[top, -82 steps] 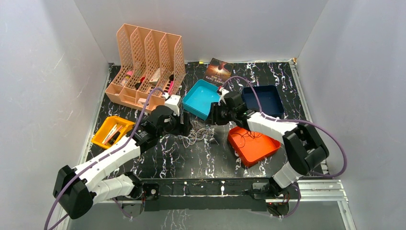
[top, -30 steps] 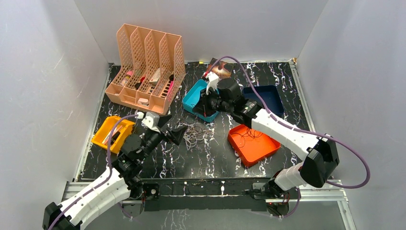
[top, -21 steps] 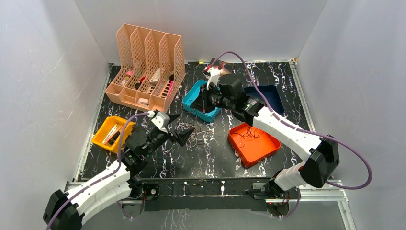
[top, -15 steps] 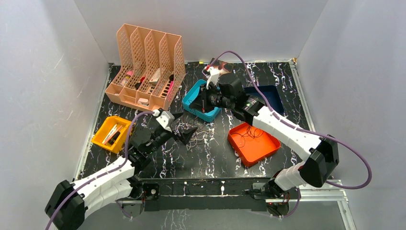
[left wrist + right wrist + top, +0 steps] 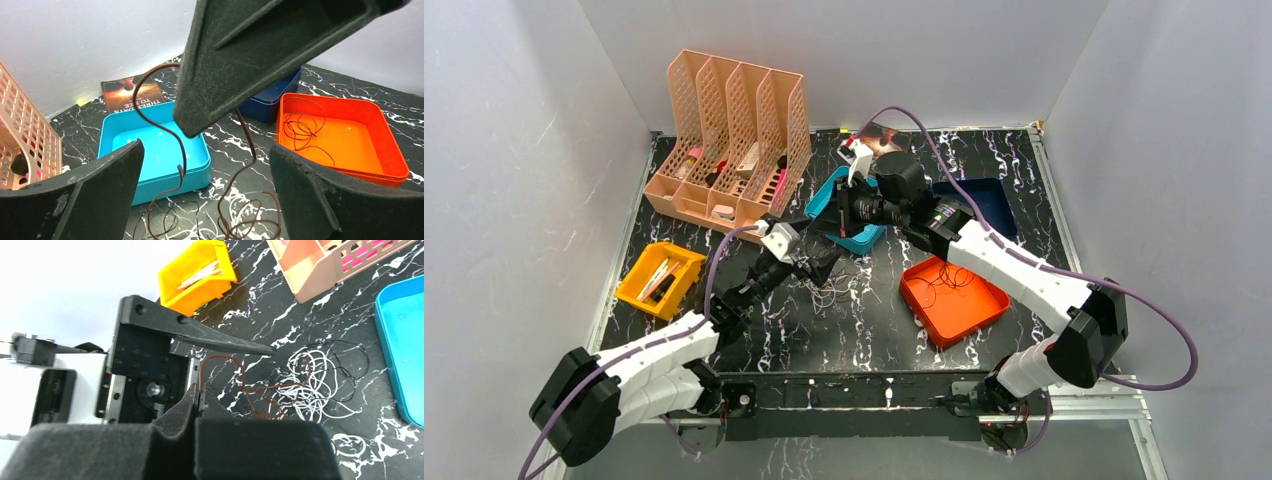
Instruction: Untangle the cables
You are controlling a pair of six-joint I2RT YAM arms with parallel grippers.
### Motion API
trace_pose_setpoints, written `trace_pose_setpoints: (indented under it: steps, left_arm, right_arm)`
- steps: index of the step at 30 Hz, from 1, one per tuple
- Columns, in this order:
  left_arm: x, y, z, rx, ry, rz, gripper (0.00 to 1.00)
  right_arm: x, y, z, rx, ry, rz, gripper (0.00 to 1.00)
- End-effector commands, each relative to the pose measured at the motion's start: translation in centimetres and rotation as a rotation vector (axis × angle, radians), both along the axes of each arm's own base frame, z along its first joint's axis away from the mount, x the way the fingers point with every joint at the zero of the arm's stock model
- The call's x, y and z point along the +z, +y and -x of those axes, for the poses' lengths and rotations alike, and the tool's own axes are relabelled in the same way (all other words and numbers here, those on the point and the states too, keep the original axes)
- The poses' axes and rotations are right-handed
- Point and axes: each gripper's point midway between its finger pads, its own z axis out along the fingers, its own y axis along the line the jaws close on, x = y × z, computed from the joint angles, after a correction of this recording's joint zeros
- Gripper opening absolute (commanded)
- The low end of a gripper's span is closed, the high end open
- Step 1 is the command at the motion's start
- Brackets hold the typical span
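Tangle of white & dark cables lies on the worktop near the teal tray. The right jaws, shut on one brown cable, hold it up above the heap, prob. to draw it free. Meanwhile the left jaws gape wide high above the tangle, gripping nothing, likely set to pin the rest. One dark cable lies apart in the orange tray, so sorted ones seem to go there.

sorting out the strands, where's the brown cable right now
Right wrist view: the brown cable is pinched in the shut right gripper, trailing to the tangle beside the teal tray.
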Motion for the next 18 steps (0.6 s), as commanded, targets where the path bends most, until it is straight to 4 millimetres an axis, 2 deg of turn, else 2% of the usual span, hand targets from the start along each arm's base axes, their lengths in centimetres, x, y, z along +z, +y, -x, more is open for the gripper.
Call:
trace_pose_setpoints:
  steps: [1, 4, 11, 14, 18]
  left_arm:
    - [3.3, -0.9, -0.7, -0.016, -0.086, 0.052, 0.90]
    - [1.7, -1.3, -1.0, -0.021, -0.033, 0.048, 0.76]
    - [-1.5, -1.7, -0.7, -0.044, 0.052, 0.041, 0.56]
    - [-3.0, -1.6, -0.6, -0.041, 0.093, 0.041, 0.44]
    - [-4.8, -1.3, -0.6, -0.021, 0.142, 0.040, 0.39]
  right_arm:
    - [4.6, 0.6, 0.8, 0.036, -0.048, -0.096, 0.00]
    - [5.9, 0.1, 1.1, 0.025, -0.066, -0.119, 0.00]
    - [9.2, -1.5, 1.9, -0.027, -0.106, -0.206, 0.00]
    - [10.6, -2.1, 2.3, -0.035, -0.119, -0.242, 0.00]
    - [12.2, -2.6, 2.8, -0.039, -0.139, -0.279, 0.00]
